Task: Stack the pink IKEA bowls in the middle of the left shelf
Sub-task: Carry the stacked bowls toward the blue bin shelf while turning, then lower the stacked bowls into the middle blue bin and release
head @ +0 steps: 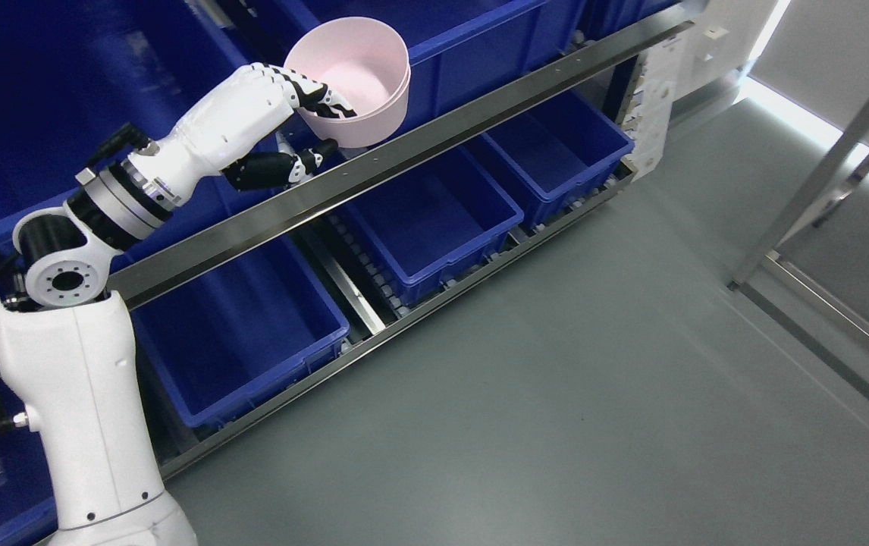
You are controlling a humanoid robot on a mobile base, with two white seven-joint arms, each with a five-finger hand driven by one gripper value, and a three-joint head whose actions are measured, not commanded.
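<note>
Left robot hand (305,129) pinches the pink bowl (355,80) by its rim, fingers inside, thumb under, lifting it clear of the shelf rail (480,114).

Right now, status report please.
Left hand shut on round pink plastic bowl. Bowl tilted, above steel shelf rail, by blue plastic bins. Right hand unseen.

No readable print, label, brand or number shows anywhere in the head view (the blue bins (434,220), the metal shelf rail (419,152) and the pink bowl (359,76) all carry plain, unmarked surfaces).
</note>
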